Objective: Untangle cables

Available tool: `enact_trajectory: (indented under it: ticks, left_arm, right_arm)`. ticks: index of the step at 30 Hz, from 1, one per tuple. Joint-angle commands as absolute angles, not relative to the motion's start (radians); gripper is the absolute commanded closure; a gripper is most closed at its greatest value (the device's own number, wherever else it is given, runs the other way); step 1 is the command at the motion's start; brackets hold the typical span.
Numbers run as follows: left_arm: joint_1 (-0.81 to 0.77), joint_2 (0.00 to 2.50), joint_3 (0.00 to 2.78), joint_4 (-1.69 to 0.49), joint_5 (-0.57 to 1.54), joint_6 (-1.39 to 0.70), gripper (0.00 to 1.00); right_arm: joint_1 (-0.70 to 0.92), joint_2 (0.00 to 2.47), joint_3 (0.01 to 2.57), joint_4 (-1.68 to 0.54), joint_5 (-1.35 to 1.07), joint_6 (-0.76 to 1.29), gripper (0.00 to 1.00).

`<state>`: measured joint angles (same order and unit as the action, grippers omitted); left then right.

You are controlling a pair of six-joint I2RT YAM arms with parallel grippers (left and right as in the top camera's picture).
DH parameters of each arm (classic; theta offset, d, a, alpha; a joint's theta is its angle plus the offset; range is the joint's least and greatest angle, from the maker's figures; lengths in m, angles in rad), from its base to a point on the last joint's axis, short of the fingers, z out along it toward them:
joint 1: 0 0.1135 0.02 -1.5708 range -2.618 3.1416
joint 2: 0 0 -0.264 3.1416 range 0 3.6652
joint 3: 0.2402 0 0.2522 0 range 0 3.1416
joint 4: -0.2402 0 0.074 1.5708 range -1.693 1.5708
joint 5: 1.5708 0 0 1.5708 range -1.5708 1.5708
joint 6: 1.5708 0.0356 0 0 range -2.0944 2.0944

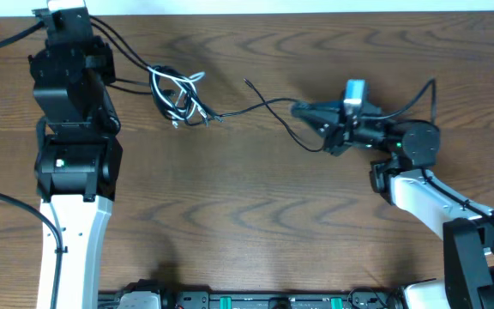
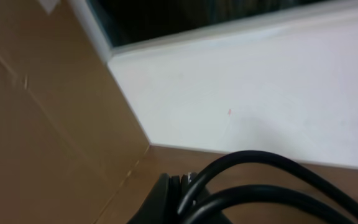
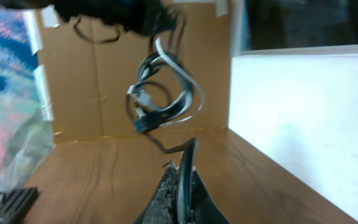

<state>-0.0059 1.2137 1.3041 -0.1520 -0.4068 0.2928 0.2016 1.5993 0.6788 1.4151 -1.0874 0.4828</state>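
2 knotted together: black cable [image 1: 268,103] and white cable [image 1: 163,81]. My right gripper [image 1: 300,110] is pinching the black cable. Left gripper [image 1: 65,24], black cable too.

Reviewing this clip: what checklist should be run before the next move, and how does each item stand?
1. Right fingers closed on black cable: ok.
2. Knot joining black cable and white cable loosened: not ok, tightly bundled.
3. Black cable between knot and right fingers free of snags: ok, it crosses bare table.
4. Left gripper holding anything: yes; its wrist view shows black cable in the fingertips.
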Motion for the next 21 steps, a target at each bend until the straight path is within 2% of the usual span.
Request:
enact_trajectory:
  ticks: [1,8,14,17,18,19,20,21]
  left_arm:
    - [0.051,1.228,1.322,-0.198,-0.439,0.317,0.93]
    - [0.155,1.240,1.320,-0.299,-0.439,0.308,0.92]
    - [0.208,1.240,1.320,-0.325,-0.437,0.175,0.93]
    - [0.208,1.240,1.320,-0.326,-0.355,0.167,0.93]
    - [0.208,1.240,1.320,-0.328,-0.271,0.167,0.92]
    - [0.208,1.240,1.320,-0.328,-0.187,0.167,0.93]
    - [0.208,1.240,1.320,-0.328,-0.158,0.167,0.92]
    - [0.208,1.240,1.320,-0.325,-0.089,0.167,0.93]
  right_arm:
    - [0.141,1.589,0.686,1.436,-1.060,0.566,0.99]
    - [0.030,1.589,0.686,1.475,-1.060,0.633,0.99]
    - [-0.074,1.589,0.686,1.483,-1.045,0.713,0.99]
    - [-0.102,1.589,0.686,1.475,-1.045,0.728,0.98]
    - [-0.107,1.589,0.686,1.455,-1.045,0.728,0.87]
    - [-0.107,1.589,0.686,1.444,-1.045,0.728,0.57]
    - [-0.107,1.589,0.686,1.439,-1.046,0.728,0.48]
    - [-0.107,1.589,0.686,1.428,-1.050,0.728,0.46]
